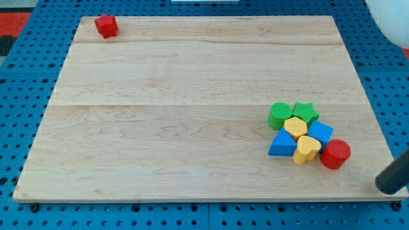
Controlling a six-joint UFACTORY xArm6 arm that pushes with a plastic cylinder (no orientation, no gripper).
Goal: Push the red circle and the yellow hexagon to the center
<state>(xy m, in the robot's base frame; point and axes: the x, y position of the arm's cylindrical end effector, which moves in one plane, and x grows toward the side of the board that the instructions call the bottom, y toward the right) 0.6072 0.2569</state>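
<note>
Pale wooden board (192,115) lies on a blue pegboard (19,96). My rod enters slanting from the view's right edge near the bottom right corner; my tip (385,187) is over the board, touching no block. Nearest is the red circle (335,154), at the cluster's right end. Also in the cluster: yellow heart (308,149), yellow hexagon (295,126), blue cube (320,133), blue triangle (282,144), green circle (279,115), green star (305,112). Red block (106,25) sits alone at the top left corner.
</note>
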